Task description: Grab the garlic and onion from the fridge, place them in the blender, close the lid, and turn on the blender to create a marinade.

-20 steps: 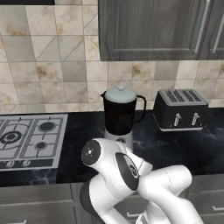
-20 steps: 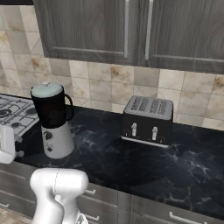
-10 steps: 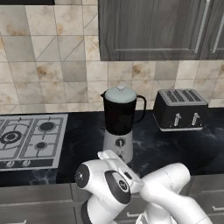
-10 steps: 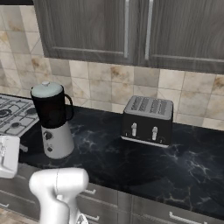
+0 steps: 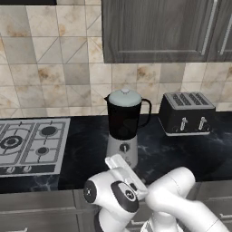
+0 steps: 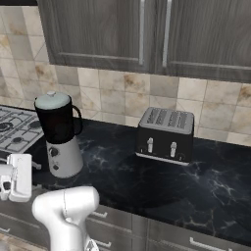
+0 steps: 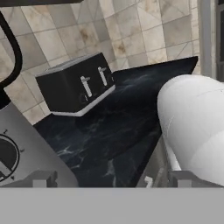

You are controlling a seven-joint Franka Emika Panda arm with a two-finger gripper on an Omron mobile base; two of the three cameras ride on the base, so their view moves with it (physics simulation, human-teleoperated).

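The blender (image 5: 123,124) stands on the black counter, a dark jug on a silver-white base with a round knob (image 5: 123,147). The pale grey-green lid (image 5: 125,97) sits on the jug. My gripper (image 5: 118,164) hangs low, just in front of the blender base (image 6: 62,156). From the right base view the gripper (image 6: 18,176) is to the left of that base. In the hand view the gripper (image 7: 113,179) is open and empty, with the knob (image 7: 5,159) close at the left edge. Garlic and onion are hidden; the jug is too dark to see into. The fridge is out of view.
A black two-lever toaster (image 5: 186,113) stands right of the blender (image 6: 59,132). A gas hob (image 5: 27,145) lies to its left. Dark wall cabinets (image 5: 165,29) hang above the tiled wall. Drawer fronts (image 6: 162,234) run below the counter edge.
The arm has sunk lower, and the hand has moved in towards the blender base. The jaws have stayed open. Blender, lid and toaster have not moved.
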